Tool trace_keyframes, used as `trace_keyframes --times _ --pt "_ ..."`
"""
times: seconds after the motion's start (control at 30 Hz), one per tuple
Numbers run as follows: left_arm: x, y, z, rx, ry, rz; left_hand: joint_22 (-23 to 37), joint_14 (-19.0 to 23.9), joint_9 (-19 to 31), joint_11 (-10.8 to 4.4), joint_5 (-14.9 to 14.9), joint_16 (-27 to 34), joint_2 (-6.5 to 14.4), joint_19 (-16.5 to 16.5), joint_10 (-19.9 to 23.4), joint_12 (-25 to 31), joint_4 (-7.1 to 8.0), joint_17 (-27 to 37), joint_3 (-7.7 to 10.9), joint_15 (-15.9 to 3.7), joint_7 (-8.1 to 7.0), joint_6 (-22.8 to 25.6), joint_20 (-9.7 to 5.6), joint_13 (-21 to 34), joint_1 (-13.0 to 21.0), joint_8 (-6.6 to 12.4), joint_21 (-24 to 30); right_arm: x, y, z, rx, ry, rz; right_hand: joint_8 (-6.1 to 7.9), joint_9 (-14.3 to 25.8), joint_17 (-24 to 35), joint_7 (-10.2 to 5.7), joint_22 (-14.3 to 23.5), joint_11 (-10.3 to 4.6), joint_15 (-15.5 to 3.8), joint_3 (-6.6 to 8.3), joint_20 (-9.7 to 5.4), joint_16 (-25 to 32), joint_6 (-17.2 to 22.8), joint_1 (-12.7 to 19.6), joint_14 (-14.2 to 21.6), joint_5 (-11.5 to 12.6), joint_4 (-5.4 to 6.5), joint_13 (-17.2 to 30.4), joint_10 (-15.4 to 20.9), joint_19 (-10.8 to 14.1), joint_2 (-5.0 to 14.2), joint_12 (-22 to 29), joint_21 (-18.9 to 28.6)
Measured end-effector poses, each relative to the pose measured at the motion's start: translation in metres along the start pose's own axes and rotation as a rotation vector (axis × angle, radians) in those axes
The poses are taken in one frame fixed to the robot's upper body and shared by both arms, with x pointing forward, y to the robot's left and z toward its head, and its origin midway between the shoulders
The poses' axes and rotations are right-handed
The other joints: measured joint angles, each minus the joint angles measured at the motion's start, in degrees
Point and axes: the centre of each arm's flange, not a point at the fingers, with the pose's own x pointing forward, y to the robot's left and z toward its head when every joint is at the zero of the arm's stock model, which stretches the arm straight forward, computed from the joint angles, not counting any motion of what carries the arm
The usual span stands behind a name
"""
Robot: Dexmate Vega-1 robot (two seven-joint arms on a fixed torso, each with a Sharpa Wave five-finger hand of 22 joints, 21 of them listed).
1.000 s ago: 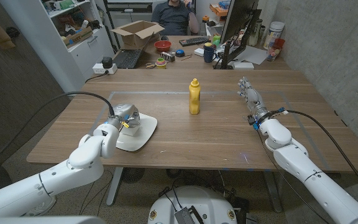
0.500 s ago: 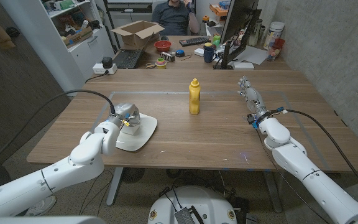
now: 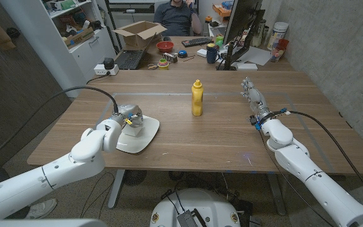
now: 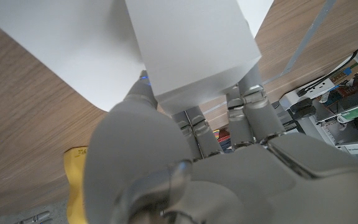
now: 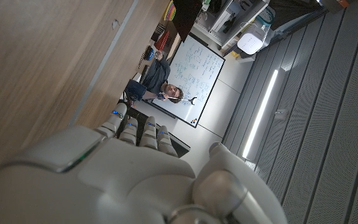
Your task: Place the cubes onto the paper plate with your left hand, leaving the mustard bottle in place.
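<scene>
Over the paper plate point(image 3: 145, 135), left hand point(image 3: 126, 120) gripping white cube point(image 4: 188, 46), mustard bottle point(image 3: 196, 98) upright

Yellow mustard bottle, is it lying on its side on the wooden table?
No, the yellow mustard bottle stands upright on the wooden table, cap pointing up, near the middle in the head view.

Left hand point(image 4: 185, 168) fingers point(image 4: 248, 112) apparently grip white cube point(image 4: 191, 43) over plate point(image 4: 61, 43).
</scene>
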Motion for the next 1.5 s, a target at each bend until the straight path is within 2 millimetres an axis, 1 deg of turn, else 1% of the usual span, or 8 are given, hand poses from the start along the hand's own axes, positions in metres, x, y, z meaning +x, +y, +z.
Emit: trace_keyframes --times 0.07,0.1,0.27,0.47,0.57,0.77,1.03,1.5 --pt "0.001 -0.005 0.002 0.003 -0.01 -0.03 -0.09 7.65 -0.04 0.14 0.24 -0.37 0.36 -0.29 -1.0 -0.52 0.08 -0.65 0.08 -10.11 -0.4 -1.16 0.29 -0.37 -0.36 -0.61 -0.18 0.0 0.0 0.0 0.0 0.001 -0.002 0.0 0.0 0.0 0.0 0.0 0.0 0.0 -0.18 0.0 0.0 0.0 0.0 0.0 0.0 -0.18 0.0 0.0 0.0 0.0 0.0 0.0" --pt "0.002 -0.002 0.002 0.005 -0.009 -0.025 -0.09 8.93 -0.08 0.26 0.29 -0.47 0.36 -0.41 -1.56 -0.8 0.08 -1.08 0.08 -12.86 -0.55 -1.85 0.4 -0.56 -0.36 -0.9 -0.36 0.0 0.0 0.0 0.0 0.0 -0.002 0.0 0.0 0.0 0.0 0.0 0.0 0.0 -0.25 0.0 0.0 0.0 0.0 0.0 0.0 -0.25 0.0 0.0 0.0 0.0 0.0 0.0" --pt "0.004 -0.003 0.003 0.014 -0.021 -0.07 -0.29 8.39 -0.57 1.05 0.4 -0.79 0.36 -1.61 -4.44 -2.28 0.8 -2.91 -1.01 -17.28 -1.01 -5.92 1.54 -1.56 -0.35 -3.06 -1.7 0.001 0.0 -0.001 0.001 -0.001 -0.007 0.0 0.0 0.0 0.0 -0.01 0.0 0.0 -0.25 0.0 0.0 0.0 0.0 0.0 0.0 -0.25 0.0 0.0 0.0 0.0 0.0 0.0" --pt "0.006 -0.004 0.003 0.025 -0.024 -0.105 -0.38 2.6 -0.89 1.45 0.41 -0.79 1.35 -5.08 -7.58 -3.7 1.51 -4.42 -2.5 -15.55 -1.32 -9.94 1.57 -2.61 -0.45 -5.16 -3.44 0.002 -0.001 -0.001 0.002 -0.002 -0.01 0.0 0.0 0.0 0.0 -0.01 0.0 0.0 -0.24 0.0 0.0 0.0 0.0 0.0 0.0 -0.24 0.0 0.0 0.0 0.0 0.0 0.0" --pt "0.007 -0.003 0.003 0.029 -0.022 -0.109 -0.38 -1.47 -1.55 2.4 0.94 -0.79 1.07 -10.9 -10.0 -4.84 2.24 -5.39 -3.23 -14.55 -1.69 -12.71 0.63 -3.35 -1.6 -6.81 -5.24 0.003 -0.001 -0.001 0.002 -0.002 -0.011 0.0 0.0 0.0 0.0 -0.01 0.0 0.0 -0.24 0.0 0.0 0.0 0.0 0.0 0.0 -0.25 0.0 0.0 0.0 0.0 0.0 -0.4" --pt "0.007 -0.002 0.001 0.05 -0.014 -0.119 -0.4 -10.61 -2.17 4.42 1.8 -0.79 -0.81 -17.61 -15.48 -7.16 3.42 -7.1 -5.36 -13.23 -1.78 -18.6 6.57 -4.7 -5.18 -10.1 -9.67 0.005 -0.001 -0.002 0.003 -0.001 -0.013 0.0 0.0 0.0 0.0 -0.01 0.0 0.0 -0.24 0.0 0.0 0.0 0.0 0.0 0.0 -0.24 0.0 0.0 0.0 0.0 0.0 -0.4" --pt "0.009 0.002 0.005 0.069 -0.015 -0.125 -0.37 -18.52 -2.72 6.1 2.88 -0.79 -1.48 -22.21 -22.66 -10.2 3.78 -8.56 -7.02 -11.72 -2.17 -24.72 11.33 -5.84 -6.29 -13.36 -13.97 0.008 -0.002 -0.002 0.002 -0.002 -0.013 0.0 0.0 0.0 0.0 -0.01 0.0 0.0 -0.24 0.0 0.0 0.0 0.0 0.0 0.0 -0.24 0.0 0.0 0.0 0.0 0.0 -0.4" --pt "0.009 0.03 0.012 0.087 -0.03 -0.088 -0.37 -21.22 -2.72 7.05 2.88 -0.79 -1.48 -23.85 -23.99 -10.66 4.32 -9.09 -8.01 -10.28 -2.7 -25.63 13.15 -6.38 -7.32 -14.1 -15.84 0.016 -0.002 -0.002 0.001 -0.003 -0.01 0.0 0.0 0.0 0.0 -0.02 0.0 0.21 -0.48 0.0 0.0 0.0 0.0 0.21 0.0 0.0 0.0 0.0 0.0 0.0 0.0 -0.6"
